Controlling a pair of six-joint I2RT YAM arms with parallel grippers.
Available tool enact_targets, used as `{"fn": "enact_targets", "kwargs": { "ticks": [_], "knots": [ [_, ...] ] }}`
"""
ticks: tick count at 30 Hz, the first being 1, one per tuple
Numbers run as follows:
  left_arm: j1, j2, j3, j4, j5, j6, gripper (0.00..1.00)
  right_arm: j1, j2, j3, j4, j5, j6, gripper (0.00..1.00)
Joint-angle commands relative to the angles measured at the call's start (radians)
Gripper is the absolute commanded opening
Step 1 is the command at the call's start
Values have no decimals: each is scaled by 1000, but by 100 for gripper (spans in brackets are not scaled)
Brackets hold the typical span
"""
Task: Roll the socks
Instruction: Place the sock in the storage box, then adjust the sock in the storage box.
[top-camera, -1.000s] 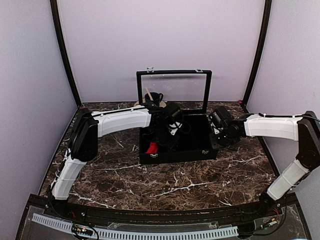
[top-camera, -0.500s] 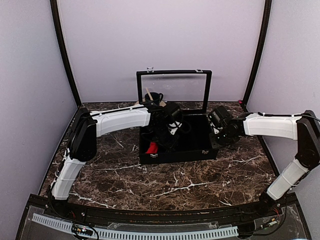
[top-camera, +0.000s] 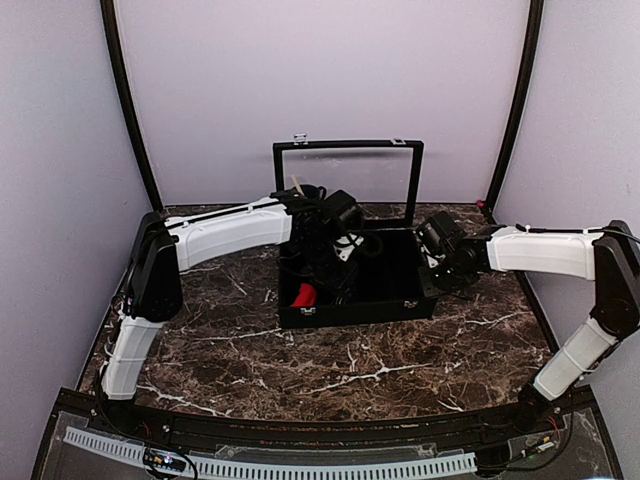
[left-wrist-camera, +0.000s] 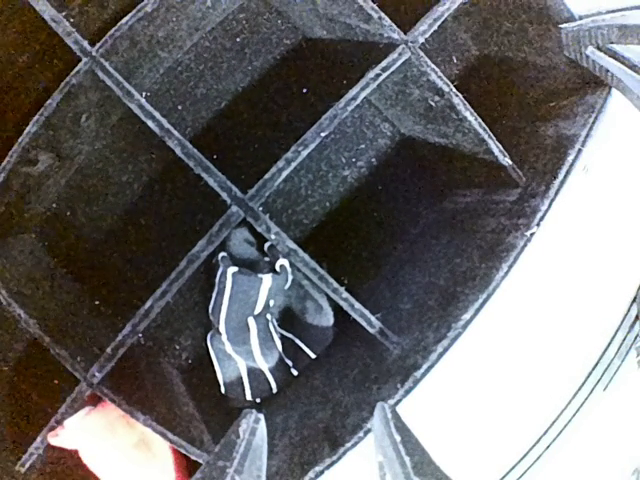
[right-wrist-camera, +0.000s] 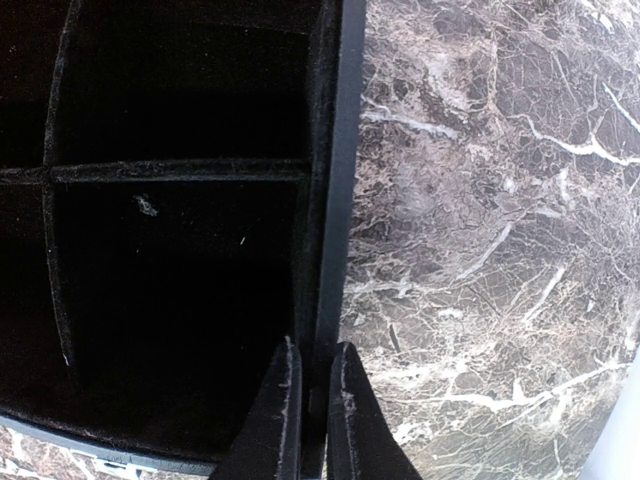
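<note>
- Left gripper: part open, nothing in it. It hangs over the left cells of the box, pointing down.
- Red sock: in the near-left corner of the box. The wrist view only catches it at the frame edge, off to the side of the jaws and not under them. Can't tell if it's one sock or a pair, or rolled at all.
- Closer to the jaw line is a dark striped sock, bundled in its own cell. The red one looks to be in the next cell over.
- Right gripper: closed tight on the box's right wall, one finger inside and one outside. Looks like it's pinning the box to the table.
- Risk 1: wrong pick. Going straight down from this aim gets the striped sock or bare felt, not the red one.
- Risk 2: a finger lands on a divider. The cells are narrow for this jaw width, so any offset jams a finger on the edge.
- Risk 3: a wedged finger drags or lifts the box on retract. The right grip is a thin-wall pinch and could slip.
- Risk 4: soft fabric. A shallow pinch may take one layer, leaving the rest trailing or snagging on the cell.
- Risk 5: poor sight. The arm covers much of the box from above, and the wrist view barely shows the sock.
</note>
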Motion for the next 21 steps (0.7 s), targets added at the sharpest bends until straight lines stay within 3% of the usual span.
{"fn": "enact_targets", "kwargs": {
  "ticks": [1,5,9,21],
  "knots": [
    [1,-79,10,-17,-32,1,39,18,52,-14,0,-127,-22,0],
    [4,-100,-42,60,-74,13,24,18,48,-17,3,-129,-18,0],
    [9,-103,-94,142,-79,30,17,19,47,-17,2,-128,-18,0],
    [18,-75,-175,274,-41,29,14,18,46,-21,6,-129,-16,0]
  ]
}}
